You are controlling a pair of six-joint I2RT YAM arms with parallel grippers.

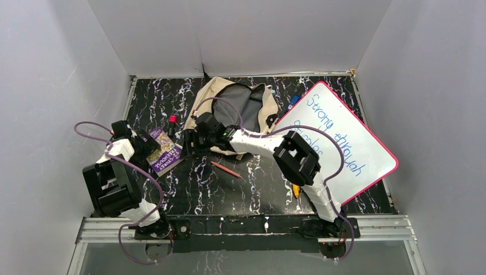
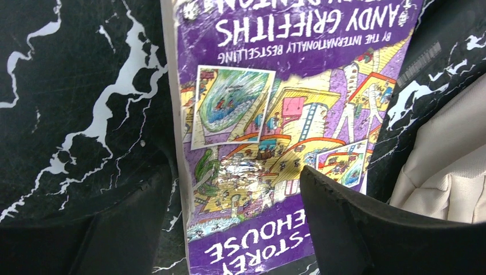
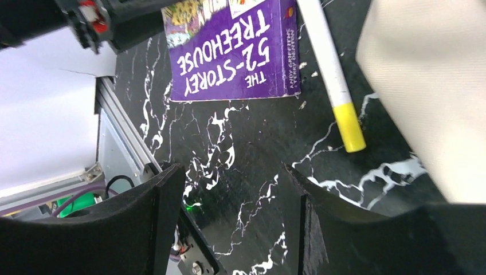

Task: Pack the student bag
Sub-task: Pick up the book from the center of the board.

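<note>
— Black marbled surface [image 1: 252, 186], white walls [image 1: 240, 34] around it. What lies there?
— One student bag [image 1: 238, 106], beige, at the back middle, its mouth open and the grey lining showing. One pink-framed whiteboard [image 1: 344, 143] just right of it, one purple book [image 1: 165, 153] to its left, one pencil [image 1: 226, 169] in front.
— Markers?
— One red-capped marker [image 1: 171, 122] between book and bag. One yellow-capped marker [image 3: 332, 80] shows in the right wrist view.
— And the two tools?
— Over the book, the left tool [image 2: 229, 195] has its jaws wide apart, pinching nothing. By the bag's near-left edge, the right tool [image 3: 232, 183] is spread too, with only bare surface between its fingers.
</note>
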